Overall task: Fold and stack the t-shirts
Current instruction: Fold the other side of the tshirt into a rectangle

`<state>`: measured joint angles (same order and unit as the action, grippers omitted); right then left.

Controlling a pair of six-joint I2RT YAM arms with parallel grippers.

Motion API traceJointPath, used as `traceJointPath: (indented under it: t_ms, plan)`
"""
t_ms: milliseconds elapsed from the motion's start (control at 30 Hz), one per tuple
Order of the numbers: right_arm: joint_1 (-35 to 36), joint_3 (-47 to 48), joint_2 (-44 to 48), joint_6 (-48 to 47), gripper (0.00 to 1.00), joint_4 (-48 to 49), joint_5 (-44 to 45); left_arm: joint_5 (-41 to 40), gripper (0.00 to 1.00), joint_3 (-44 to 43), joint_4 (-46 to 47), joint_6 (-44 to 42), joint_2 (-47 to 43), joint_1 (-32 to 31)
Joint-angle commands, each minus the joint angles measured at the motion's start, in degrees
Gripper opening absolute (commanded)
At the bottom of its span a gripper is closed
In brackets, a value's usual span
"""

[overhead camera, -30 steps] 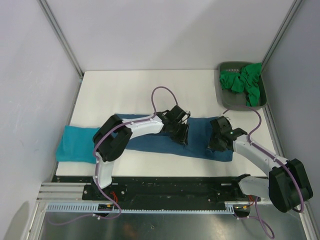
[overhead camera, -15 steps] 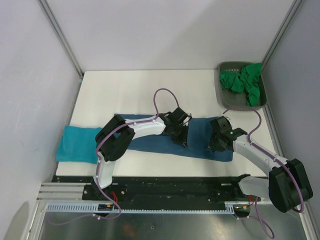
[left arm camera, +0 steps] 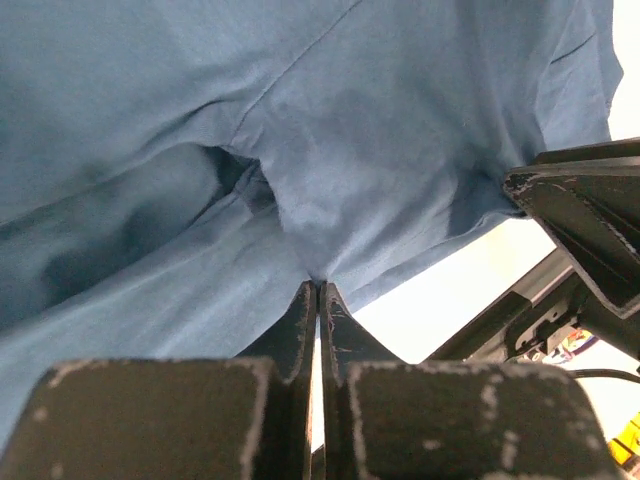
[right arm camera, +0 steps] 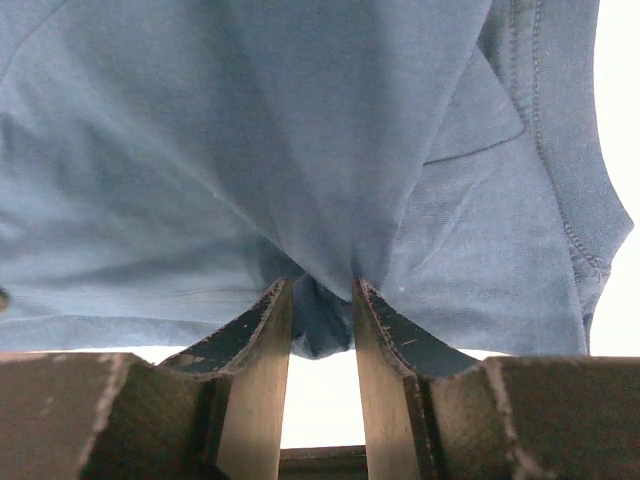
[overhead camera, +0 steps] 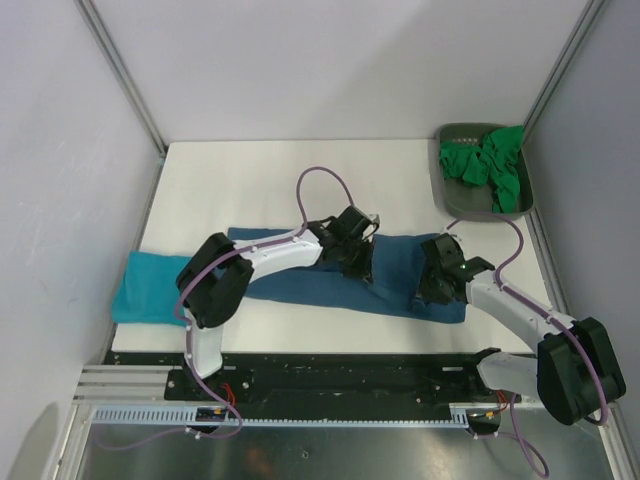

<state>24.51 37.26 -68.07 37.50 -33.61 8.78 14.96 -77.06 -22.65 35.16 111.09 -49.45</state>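
Observation:
A dark steel-blue t-shirt (overhead camera: 395,272) lies folded in a long strip across the middle of the white table. My left gripper (overhead camera: 362,268) is on its middle, shut, with a pinch of the blue cloth (left arm camera: 350,130) held at its fingertips (left arm camera: 317,285). My right gripper (overhead camera: 430,290) is at the strip's right end near the front edge. Its jaws (right arm camera: 322,285) stand a little apart, around a thick fold of the same shirt (right arm camera: 300,130). A turquoise t-shirt (overhead camera: 150,285) lies folded at the front left, partly under the blue one. Green t-shirts (overhead camera: 485,165) are heaped in the tray.
The dark grey tray (overhead camera: 470,213) stands at the back right corner. White walls with metal posts close in the table on three sides. In the left wrist view my right arm (left arm camera: 590,220) shows close by on the right.
My left gripper has closed on the blue cloth and shifted slightly toward the back of the table. The right gripper has stayed where it was, still part open.

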Motion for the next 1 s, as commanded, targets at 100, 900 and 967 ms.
traceJointPath:
  t_ms: [100,900,967]
  plan:
    - [-0.3,-1.7,1.4,1.2,0.36,0.5,1.0,-1.4,0.00,2.1,0.4,0.5,-5.1,2.5]
    - [-1.9,-0.2,8.5,9.0,0.35,-4.5,0.8,-0.3,0.24,4.5,0.5,-2.0,-3.1,2.5]
    - [-3.2,-0.4,8.9,11.2,0.36,-5.6,2.0,-0.8,0.28,5.3,0.5,-2.6,-5.5,2.8]
